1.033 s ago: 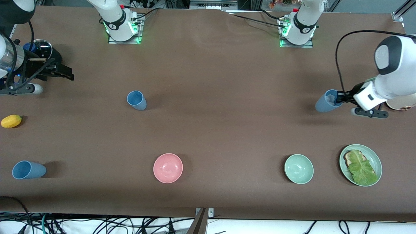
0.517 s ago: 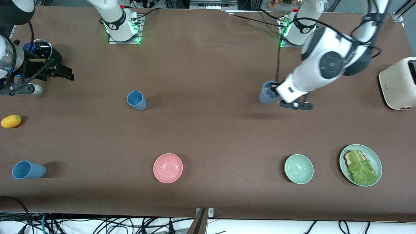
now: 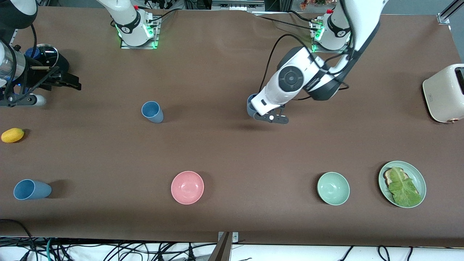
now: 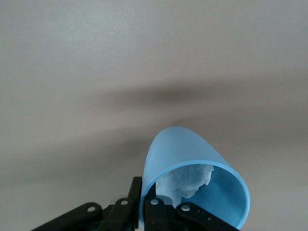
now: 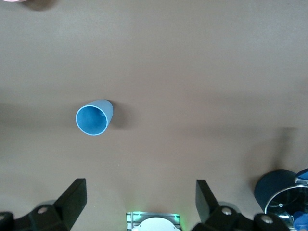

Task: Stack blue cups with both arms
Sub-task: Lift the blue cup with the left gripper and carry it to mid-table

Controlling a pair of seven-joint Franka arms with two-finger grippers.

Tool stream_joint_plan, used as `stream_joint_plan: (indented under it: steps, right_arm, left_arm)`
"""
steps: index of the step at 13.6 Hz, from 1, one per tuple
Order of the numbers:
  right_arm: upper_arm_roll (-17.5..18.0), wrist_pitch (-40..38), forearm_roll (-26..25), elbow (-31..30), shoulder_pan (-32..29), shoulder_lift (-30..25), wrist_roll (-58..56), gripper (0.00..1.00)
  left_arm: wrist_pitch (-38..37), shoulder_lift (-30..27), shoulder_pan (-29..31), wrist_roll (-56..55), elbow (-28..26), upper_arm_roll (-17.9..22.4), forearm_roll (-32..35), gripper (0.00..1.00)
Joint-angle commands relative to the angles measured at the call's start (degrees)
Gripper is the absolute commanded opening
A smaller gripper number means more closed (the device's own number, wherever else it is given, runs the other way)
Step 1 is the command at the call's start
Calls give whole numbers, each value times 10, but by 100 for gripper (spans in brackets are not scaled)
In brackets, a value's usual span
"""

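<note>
Front view: the left gripper (image 3: 256, 107), clamped on a slate blue cup (image 3: 251, 106), hangs over bare brown table (image 3: 232, 152) mid-width, having swept in from the left arm's end, where a toaster (image 3: 444, 92) stands uncovered now. Wide open cloth separates it from the upright sky blue cup (image 3: 152, 111). Another blue cup (image 3: 30, 189) stands near the table's edge at the right arm's end. The right gripper (image 3: 67, 81) waits there, jaws wide, unchanged.

Left wrist view: the fingers (image 4: 159, 211) pinch the cup's rim (image 4: 192, 192); something white sits inside.

Right wrist view: the spread, empty fingers (image 5: 72, 199) have the sky blue cup (image 5: 94, 118) beyond the left one's tip.
</note>
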Motion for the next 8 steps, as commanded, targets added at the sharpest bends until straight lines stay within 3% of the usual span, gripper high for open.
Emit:
stream_joint_plan:
  steps: [1,4,7,8]
  right_arm:
    - [1,-11,0,14,-3,5,4,100]
    - [-8,-11,0,13,-3,6,3,100]
    - [-12,-4,2,16,-3,6,2,100]
    - [-11,-5,2,17,-1,6,5,100]
  left_arm:
    - [11,39,-7,-10,29,5,28,0]
    - [59,84,-17,-2,30,5,27,0]
    - [63,84,-17,-2,30,5,27,0]
    - [62,83,-15,-6,31,4,25,52]
